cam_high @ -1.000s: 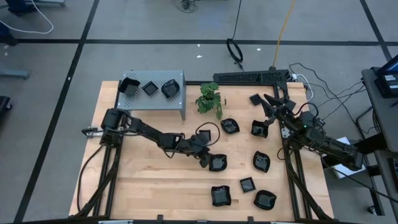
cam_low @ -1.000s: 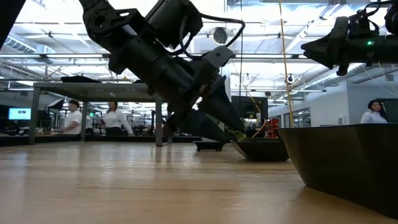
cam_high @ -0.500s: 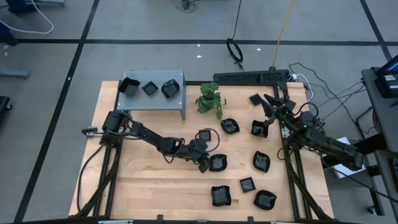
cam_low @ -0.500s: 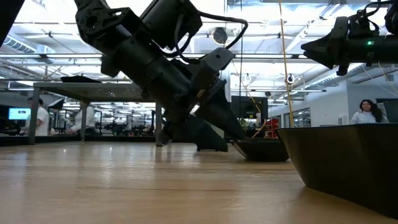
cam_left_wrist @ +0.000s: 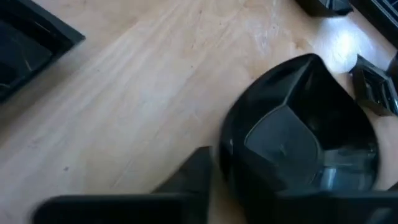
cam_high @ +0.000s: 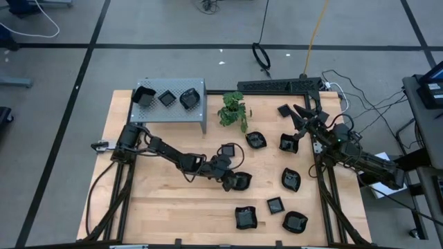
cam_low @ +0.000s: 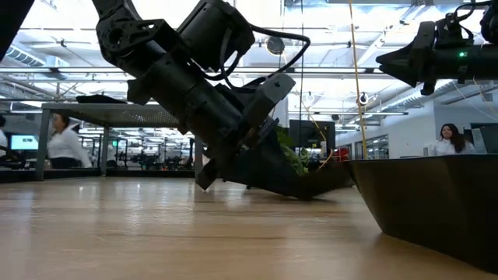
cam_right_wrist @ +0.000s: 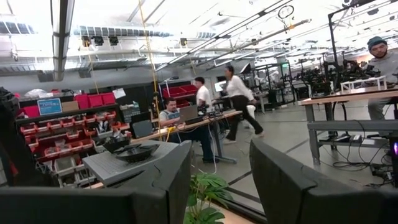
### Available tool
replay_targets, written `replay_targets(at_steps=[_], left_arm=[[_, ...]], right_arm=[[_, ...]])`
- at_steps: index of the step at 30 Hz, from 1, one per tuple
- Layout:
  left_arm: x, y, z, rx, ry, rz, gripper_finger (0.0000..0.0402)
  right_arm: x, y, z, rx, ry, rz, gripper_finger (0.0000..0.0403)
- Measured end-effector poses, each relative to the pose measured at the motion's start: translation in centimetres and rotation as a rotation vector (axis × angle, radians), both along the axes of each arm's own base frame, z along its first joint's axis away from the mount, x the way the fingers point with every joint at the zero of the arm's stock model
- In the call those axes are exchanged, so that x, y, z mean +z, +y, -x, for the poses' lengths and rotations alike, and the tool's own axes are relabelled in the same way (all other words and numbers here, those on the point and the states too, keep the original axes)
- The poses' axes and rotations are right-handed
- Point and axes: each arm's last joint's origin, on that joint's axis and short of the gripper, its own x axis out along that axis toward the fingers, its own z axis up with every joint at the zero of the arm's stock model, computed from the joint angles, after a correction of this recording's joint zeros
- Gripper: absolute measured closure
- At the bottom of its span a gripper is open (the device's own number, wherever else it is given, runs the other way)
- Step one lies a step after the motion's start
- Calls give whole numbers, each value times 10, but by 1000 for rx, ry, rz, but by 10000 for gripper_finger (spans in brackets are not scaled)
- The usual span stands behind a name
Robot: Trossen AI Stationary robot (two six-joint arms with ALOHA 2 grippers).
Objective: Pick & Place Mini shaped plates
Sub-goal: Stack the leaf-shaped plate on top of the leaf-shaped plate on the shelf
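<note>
Black dishes are scattered over the wooden worktop, eight loose beside a green plant and three on the grey metal box, while the left gripper is closing on one dish mid-worktop, and the right gripper hovers open at the far right.

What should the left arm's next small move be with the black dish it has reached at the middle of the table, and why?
Probably finish closing on the dish's rim, then lift it clear of the wood. The left pincer is at its rim, and the low view shows the dish tilted, one edge raised and the other still on the table. The right pincer waits over the far right corner.
</note>
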Motion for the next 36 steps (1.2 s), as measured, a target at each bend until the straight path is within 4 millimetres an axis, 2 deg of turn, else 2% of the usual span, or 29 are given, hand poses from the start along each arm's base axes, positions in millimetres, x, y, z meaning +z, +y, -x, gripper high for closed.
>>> replay_targets(at_steps=[2,3,8,14,18,22,28,36], left_arm=[[1,-1,0,-19,-3,14,381],[3,-2,0,-28,-8,22,389],[15,-2,1,-48,-32,11,390],[52,-1,3,-78,-131,-22,395],[86,2,13,-75,-182,-83,397],[123,12,35,15,-150,-211,397],[175,35,86,184,-67,-333,395],[220,73,149,469,-32,-430,395]], right_arm=[[0,0,0,0,0,0,250],[0,0,0,0,0,0,250],[0,0,0,0,0,0,250],[0,0,0,0,0,0,250],[0,0,0,0,0,0,250],[0,0,0,0,1,0,250],[0,0,0,0,0,0,250],[0,0,0,-1,1,0,250]])
